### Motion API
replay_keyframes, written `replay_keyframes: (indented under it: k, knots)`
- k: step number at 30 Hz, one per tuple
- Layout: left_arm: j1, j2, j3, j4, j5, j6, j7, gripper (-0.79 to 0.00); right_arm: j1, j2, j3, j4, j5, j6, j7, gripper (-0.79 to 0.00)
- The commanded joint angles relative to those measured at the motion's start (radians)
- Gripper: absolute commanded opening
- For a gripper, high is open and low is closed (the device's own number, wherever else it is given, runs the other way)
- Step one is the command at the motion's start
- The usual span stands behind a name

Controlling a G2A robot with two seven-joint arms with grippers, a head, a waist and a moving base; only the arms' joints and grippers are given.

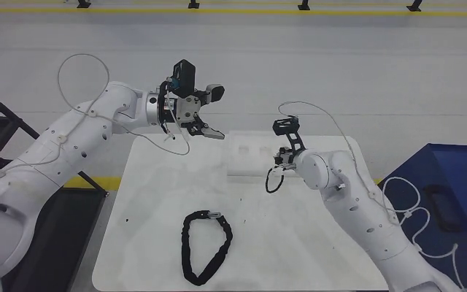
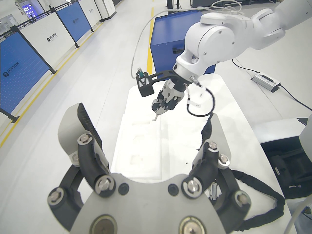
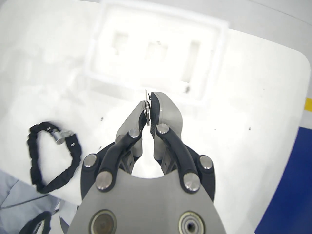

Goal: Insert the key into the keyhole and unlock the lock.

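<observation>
The right hand (image 3: 148,103) is clamped tight on the key (image 3: 146,94) — blade poking past its tips. The left hand (image 2: 145,114) gapes wide, empty. The chain lock (image 3: 58,136) lies on the desk (image 1: 306,248), well apart from both.

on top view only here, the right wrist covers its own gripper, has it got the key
observer: yes, the right gripper is shut on the key, which is pinched flat between its pads.
operator: which way is the blade pointing
observer: it sticks out past the fingertips, down toward the foam tray.
operator: and where's the keyhole end of the lock
observer: the silver lock body lies on the table where the ends of the chain lock meet. i can't make out the keyhole itself.
</observation>
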Motion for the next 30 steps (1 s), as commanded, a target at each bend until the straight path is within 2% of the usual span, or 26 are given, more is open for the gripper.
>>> replay_keyframes:
  k: [1, 4, 8, 11, 13, 21, 24, 30]
  knots:
    - [0.000, 0.000, 0.000, 0.000, 0.000, 0.000, 0.000, 0.000, -0.042, 0.011, 0.053, -0.042, 0.016, -0.043, -0.017, -0.785]
    - [0.000, 0.000, 0.000, 0.000, 0.000, 0.000, 0.000, 0.000, -0.107, 0.022, 0.112, -0.121, 0.070, -0.107, -0.050, -0.785]
    - [0.000, 0.000, 0.000, 0.000, 0.000, 0.000, 0.000, 0.000, -0.173, 0.033, 0.198, -0.150, 0.260, -0.277, -0.073, -0.785]
    - [0.000, 0.000, 0.000, 0.000, 0.000, 0.000, 0.000, 0.000, -0.210, 0.041, 0.274, -0.129, 0.425, -0.410, -0.106, -0.785]
    - [0.000, 0.000, 0.000, 0.000, 0.000, 0.000, 0.000, 0.000, -0.240, 0.045, 0.310, -0.124, 0.455, -0.439, -0.137, -0.785]
    - [0.000, 0.000, 0.000, 0.000, 0.000, 0.000, 0.000, 0.000, -0.297, 0.053, 0.400, -0.041, 0.749, -0.639, -0.178, -0.785]
    - [0.000, 0.000, 0.000, 0.000, 0.000, 0.000, 0.000, 0.000, -0.307, 0.058, 0.426, -0.019, 0.755, -0.671, -0.203, -0.785]
    - [0.000, 0.000, 0.000, 0.000, 0.000, 0.000, 0.000, 0.000, -0.307, 0.058, 0.426, -0.019, 0.755, -0.671, -0.203, -0.785]
